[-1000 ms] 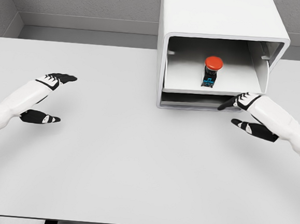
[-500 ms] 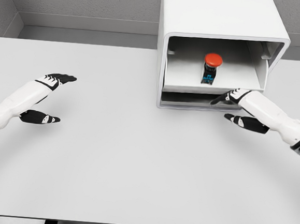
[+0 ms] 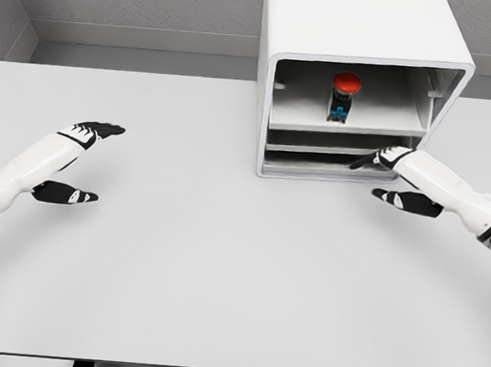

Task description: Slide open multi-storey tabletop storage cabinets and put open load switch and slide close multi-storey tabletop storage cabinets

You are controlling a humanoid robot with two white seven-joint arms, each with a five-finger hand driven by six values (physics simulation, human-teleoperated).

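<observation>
One drawer [image 3: 345,128] with the red-capped switch [image 3: 344,95] sits just far-left of the right hand [image 3: 396,177]; fingers apart, gripping nothing; it's way nearer than the left hand [image 3: 76,158], so push it farther in.

No readable text, label, brand, number or sign anywhere in the head view.
</observation>
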